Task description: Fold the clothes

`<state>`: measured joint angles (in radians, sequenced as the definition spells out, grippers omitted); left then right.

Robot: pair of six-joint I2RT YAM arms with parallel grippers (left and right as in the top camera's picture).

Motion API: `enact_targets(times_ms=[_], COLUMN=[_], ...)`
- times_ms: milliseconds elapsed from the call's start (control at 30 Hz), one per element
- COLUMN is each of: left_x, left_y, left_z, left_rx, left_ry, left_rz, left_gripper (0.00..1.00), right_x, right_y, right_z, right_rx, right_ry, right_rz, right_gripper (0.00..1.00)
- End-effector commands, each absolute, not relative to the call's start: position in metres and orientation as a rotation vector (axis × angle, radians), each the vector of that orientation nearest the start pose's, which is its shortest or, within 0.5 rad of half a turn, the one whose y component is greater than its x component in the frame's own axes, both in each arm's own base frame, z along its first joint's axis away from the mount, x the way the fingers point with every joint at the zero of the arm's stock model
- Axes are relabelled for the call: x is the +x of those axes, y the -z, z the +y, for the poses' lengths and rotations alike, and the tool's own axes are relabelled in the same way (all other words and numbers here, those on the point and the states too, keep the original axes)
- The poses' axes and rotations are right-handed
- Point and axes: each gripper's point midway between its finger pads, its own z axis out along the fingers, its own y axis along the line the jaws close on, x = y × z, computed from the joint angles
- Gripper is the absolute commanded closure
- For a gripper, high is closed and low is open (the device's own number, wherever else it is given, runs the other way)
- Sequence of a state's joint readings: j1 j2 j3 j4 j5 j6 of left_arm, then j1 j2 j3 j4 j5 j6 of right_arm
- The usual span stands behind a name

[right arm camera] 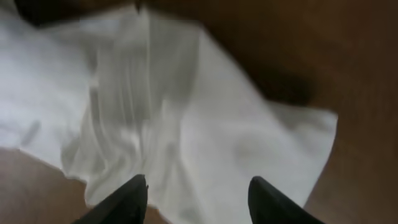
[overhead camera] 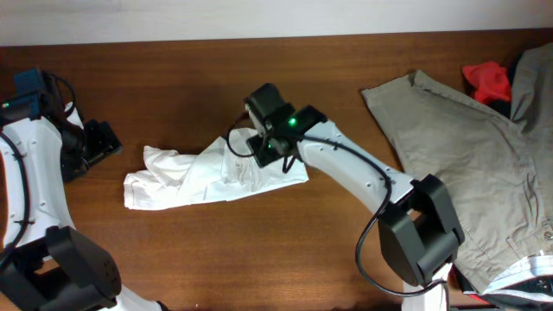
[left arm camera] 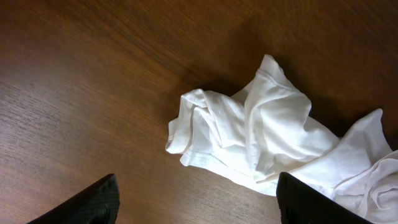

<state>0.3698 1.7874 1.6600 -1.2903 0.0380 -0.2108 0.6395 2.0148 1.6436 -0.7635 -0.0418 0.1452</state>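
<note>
Hovering over the right end of the clothes (overhead camera: 194,180), your right end effector (right arm camera: 198,200) has its fingers partly open, with white fabric showing between them. Your left end effector (left arm camera: 198,208) is spread wide, just off the left end and not touching. It's one wrinkled white piece, its long axis running left to right across the table (overhead camera: 173,78). One khaki-grey garment (overhead camera: 458,147) and one red cloth (overhead camera: 488,79) lie together at far right.

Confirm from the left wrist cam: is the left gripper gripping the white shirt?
No, the left gripper is open, fingers spread wide above the table, with the white shirt lying loose ahead of them.
</note>
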Motion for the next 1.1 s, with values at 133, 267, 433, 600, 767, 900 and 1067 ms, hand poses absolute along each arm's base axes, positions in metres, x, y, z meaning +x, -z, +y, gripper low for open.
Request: enact_targets(times_ms=[133,267,433,600,767,900,1067], left_x=[0.343,0.343,0.344,0.347,0.357,0.355,0.345], left_y=[-0.166,-0.166,-0.166,-0.14,-0.064,-0.01,0.024], left_z=[0.125,0.125,0.121,0.119,0.091,0.075,0.055], left_rx=[-0.864,-0.864,-0.86,-0.817,-0.65,-0.619,-0.599], left_ry=[0.054,0.054,0.091,0.113,0.34,0.489,0.53], left_rz=[2.832,2.832,2.83,2.842,2.873,2.969,3.081], left_gripper=[0.2,0.19,0.01,0.01,0.01,0.01,0.16], right_x=[0.375,0.322,0.345,0.357,0.35,0.349,0.349], right_y=[-0.043,-0.012,-0.067,-0.168,-0.17,-0.168,-0.167], right_z=[0.364,0.378,0.343,0.298,0.247,0.243,0.241], right_rx=[-0.798,-1.089,-0.975,-0.873,-0.768,-0.764,-0.761], right_ry=[-0.612,-0.757,-0.668,-0.638,-0.542,-0.521,-0.506], right_rz=[2.648,2.709,2.688,2.543,2.681,2.694,2.701], right_gripper=[0.43,0.38,0.3,0.18,0.18,0.18,0.18])
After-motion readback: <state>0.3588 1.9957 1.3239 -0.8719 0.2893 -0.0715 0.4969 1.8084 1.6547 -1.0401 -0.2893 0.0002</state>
